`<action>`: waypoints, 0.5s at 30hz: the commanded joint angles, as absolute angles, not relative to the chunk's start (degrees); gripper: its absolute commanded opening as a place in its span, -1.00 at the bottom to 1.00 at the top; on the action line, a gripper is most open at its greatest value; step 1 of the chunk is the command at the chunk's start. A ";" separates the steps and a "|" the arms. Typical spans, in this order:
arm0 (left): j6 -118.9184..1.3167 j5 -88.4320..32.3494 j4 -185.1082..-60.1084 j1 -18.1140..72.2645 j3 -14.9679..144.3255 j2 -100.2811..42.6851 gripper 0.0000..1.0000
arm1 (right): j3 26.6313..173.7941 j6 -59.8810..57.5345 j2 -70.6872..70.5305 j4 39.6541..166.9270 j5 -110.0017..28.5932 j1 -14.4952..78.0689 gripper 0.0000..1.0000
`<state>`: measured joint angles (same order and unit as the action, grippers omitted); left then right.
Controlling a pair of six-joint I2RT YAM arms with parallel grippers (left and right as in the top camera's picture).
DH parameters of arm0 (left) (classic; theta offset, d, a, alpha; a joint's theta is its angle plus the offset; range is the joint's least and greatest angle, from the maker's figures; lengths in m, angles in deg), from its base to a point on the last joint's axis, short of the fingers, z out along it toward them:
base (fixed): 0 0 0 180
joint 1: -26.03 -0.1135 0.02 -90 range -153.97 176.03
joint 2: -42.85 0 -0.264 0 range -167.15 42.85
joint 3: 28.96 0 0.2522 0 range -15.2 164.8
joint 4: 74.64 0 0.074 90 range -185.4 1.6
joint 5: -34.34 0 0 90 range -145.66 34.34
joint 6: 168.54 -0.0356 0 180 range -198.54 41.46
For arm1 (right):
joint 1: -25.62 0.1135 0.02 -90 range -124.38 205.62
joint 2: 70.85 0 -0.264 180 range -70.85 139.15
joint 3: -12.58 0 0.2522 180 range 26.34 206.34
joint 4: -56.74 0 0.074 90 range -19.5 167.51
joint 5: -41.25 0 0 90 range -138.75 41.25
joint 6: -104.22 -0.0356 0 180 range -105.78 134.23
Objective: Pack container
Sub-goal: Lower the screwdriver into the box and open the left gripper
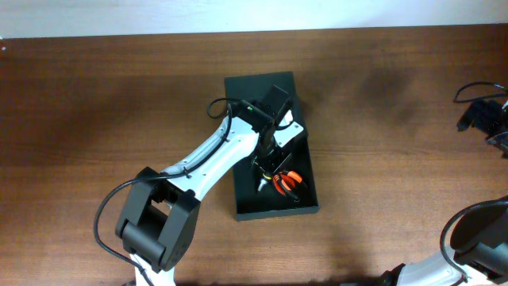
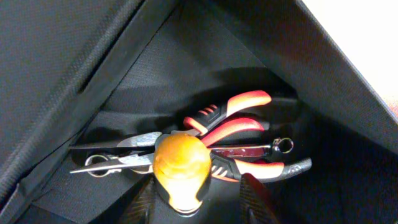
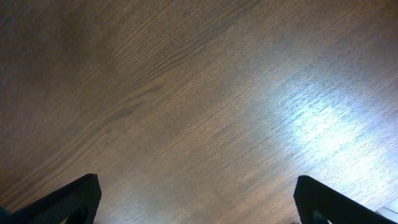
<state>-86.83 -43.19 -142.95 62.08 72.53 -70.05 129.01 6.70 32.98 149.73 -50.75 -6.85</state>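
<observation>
The container (image 1: pixel 311 191) is a dark matte rectangular box lying open at the table's middle, its flap lid (image 1: pixel 246 91) at the far end. My left gripper (image 1: pixel 266 163) reaches down inside it. In the left wrist view its fingers (image 2: pixel 196 199) are apart on either side of an orange screwdriver handle (image 2: pixel 182 168), with gaps showing. The handle lies on red-and-black pliers (image 2: pixel 236 102), a small wrench (image 2: pixel 249 149) and thin metal tools on the container's floor (image 2: pixel 62 81). My right gripper (image 1: pixel 484 119) is open and empty at the far right, over bare wood (image 3: pixel 196 199).
The brown wooden table (image 1: pixel 95 95) stretches wide on both sides of the container. The container's tall fabric walls (image 2: pixel 348 68) close in around the left gripper. A black cable runs near the right arm (image 1: pixel 476 89).
</observation>
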 commanded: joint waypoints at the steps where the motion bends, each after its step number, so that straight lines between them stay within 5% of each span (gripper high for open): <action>1: -86.72 -43.32 -142.88 62.23 73.84 -70.29 0.07 | 128.75 6.21 32.76 149.68 -50.68 -6.60 0.98; 9: -86.72 -43.69 -147.62 60.18 89.03 -70.27 0.55 | 128.75 6.21 32.76 149.68 -50.68 -6.60 0.98; 12: -86.70 -46.07 -151.25 58.23 98.27 -70.29 0.99 | 128.75 6.21 32.76 149.68 -50.68 -6.60 0.98; 15: -86.64 -49.35 -154.92 56.07 105.42 -70.27 0.99 | 128.75 6.21 32.76 149.68 -50.68 -6.60 0.98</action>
